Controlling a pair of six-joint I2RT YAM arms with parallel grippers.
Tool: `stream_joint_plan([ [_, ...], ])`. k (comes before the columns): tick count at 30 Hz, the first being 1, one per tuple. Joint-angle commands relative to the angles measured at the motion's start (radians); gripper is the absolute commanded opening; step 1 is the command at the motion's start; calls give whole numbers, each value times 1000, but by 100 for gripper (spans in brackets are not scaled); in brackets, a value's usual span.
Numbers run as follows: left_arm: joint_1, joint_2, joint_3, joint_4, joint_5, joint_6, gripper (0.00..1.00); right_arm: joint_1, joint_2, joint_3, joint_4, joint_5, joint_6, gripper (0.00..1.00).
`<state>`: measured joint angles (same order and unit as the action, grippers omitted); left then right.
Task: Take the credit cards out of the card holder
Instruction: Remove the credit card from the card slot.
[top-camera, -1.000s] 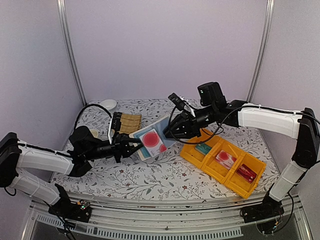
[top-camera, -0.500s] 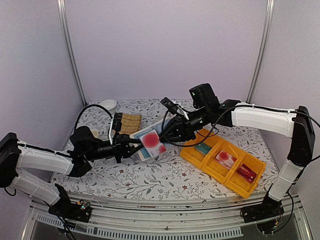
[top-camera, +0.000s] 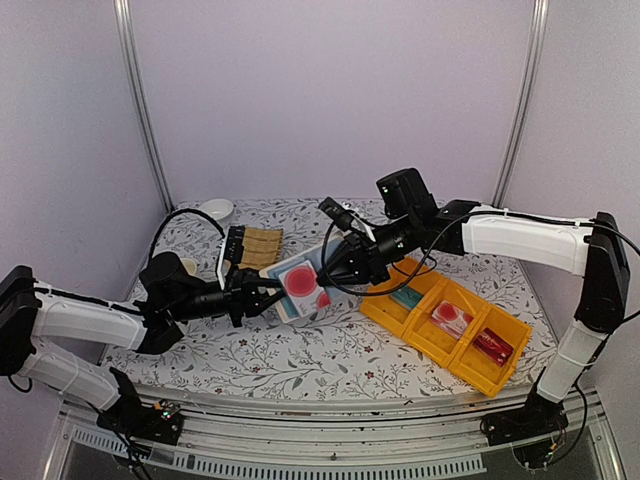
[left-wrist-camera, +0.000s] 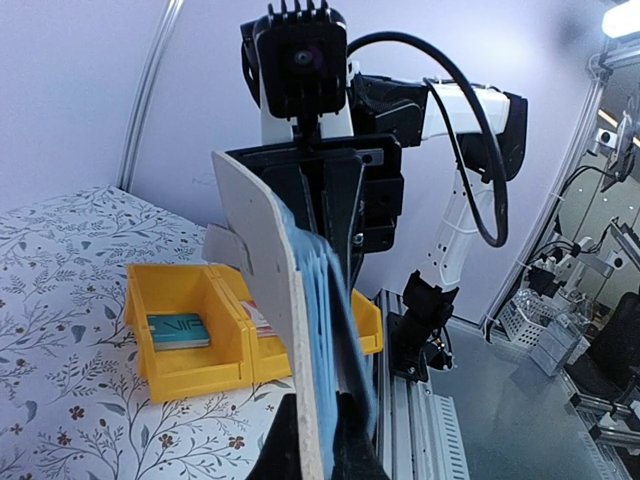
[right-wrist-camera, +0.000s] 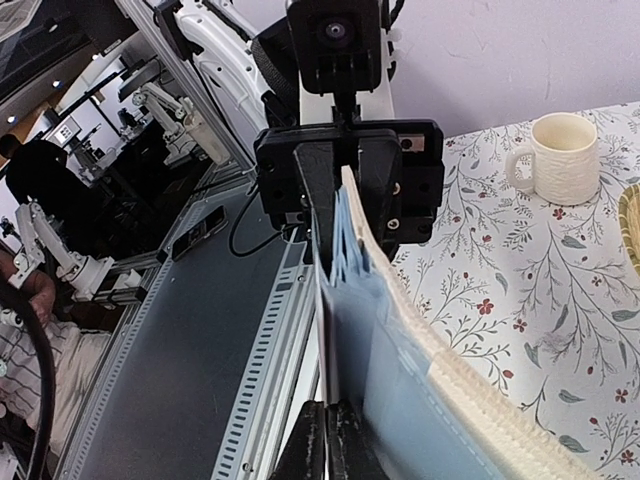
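The card holder (top-camera: 287, 300), beige with blue-grey lining (left-wrist-camera: 322, 290), stands open on its edge above the table, and my left gripper (top-camera: 266, 291) is shut on its left edge. A whitish-pink credit card with a red circle (top-camera: 304, 279) sits in its pocket, facing up in the top view. My right gripper (top-camera: 336, 274) is shut on that card's thin edge (right-wrist-camera: 324, 360), right beside the lining (right-wrist-camera: 400, 380). A teal credit card (top-camera: 407, 297) lies in the yellow tray, also seen from the left wrist as a teal card (left-wrist-camera: 180, 330).
The yellow tray (top-camera: 420, 345) lies at the right with a red-and-white item (top-camera: 450, 317) and a red item (top-camera: 492, 346) in its other compartments. A bamboo mat (top-camera: 258, 243) and a white bowl (top-camera: 215, 209) sit at the back left. A cream mug (right-wrist-camera: 563, 155) stands near the left arm.
My right arm has moved left to the card holder and its jaws have closed on the edge of the red-circle card. The left gripper and the card holder have stayed put.
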<state>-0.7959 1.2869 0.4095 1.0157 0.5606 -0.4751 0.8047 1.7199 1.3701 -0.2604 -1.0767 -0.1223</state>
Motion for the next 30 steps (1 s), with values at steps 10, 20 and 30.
stream_joint_plan([
  [10,-12,-34,7,-24,0,40,0,-51,-39,-22,-13,131,9,2],
  [20,-12,-19,14,-26,5,36,0,-77,-80,-29,-53,168,-21,2],
  [30,-12,-18,8,-13,-19,30,0,-76,-66,-35,-58,65,-34,3],
])
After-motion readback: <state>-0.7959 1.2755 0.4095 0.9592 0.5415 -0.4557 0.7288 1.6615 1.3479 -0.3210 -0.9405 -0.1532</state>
